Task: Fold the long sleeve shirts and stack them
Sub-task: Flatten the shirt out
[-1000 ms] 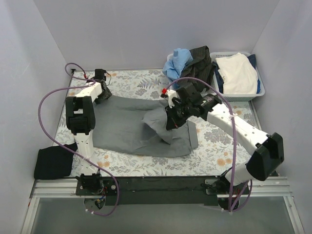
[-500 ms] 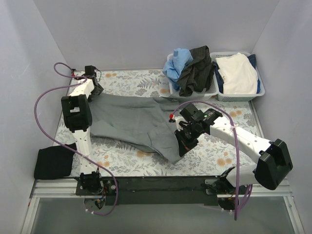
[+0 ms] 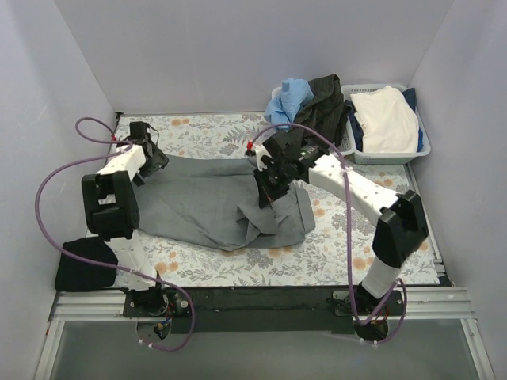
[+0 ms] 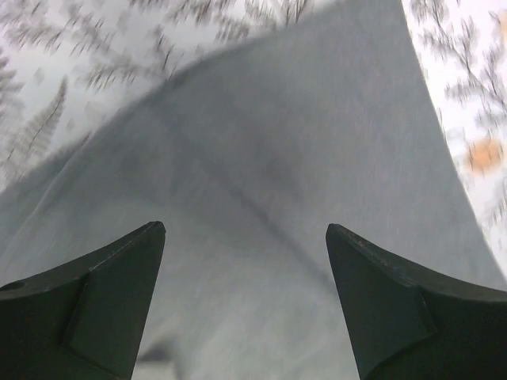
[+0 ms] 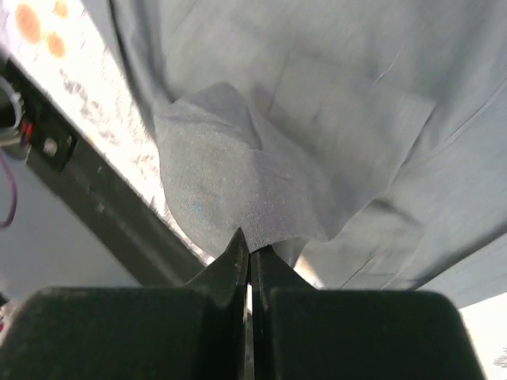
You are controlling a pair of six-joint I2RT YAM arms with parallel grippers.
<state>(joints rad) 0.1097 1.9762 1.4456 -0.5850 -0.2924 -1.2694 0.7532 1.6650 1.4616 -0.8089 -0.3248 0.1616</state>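
Evidently limp, the grey long-sleeve shirt (image 3: 198, 210) sags from our pinching right end effector (image 5: 250, 257); left end effector (image 4: 245, 237) gapes; we'd grip hems.

Plain-walled booth, floral tabletop, baskets at the far right.

Back wall (image 3: 238, 55), left wall (image 3: 40, 111) and right wall (image 3: 475, 111) are all plain pale lavender-white panels that box the table in on three sides. The table cover (image 3: 348, 245) is white with a grey leaf and orange flower print and lies flat. In the far right corner is a white lattice basket (image 3: 392, 157) holding white cloth (image 3: 386, 117). A second basket (image 3: 276, 93) sits just left of it, mostly hidden under blue cloth (image 3: 289, 99) and dark cloth (image 3: 325, 99). An aluminium rail (image 3: 87, 305) with a black plate (image 3: 253, 301) runs along the near edge, with a grey surface (image 3: 261, 352) below. The light is even and diffuse, and shadows are soft.
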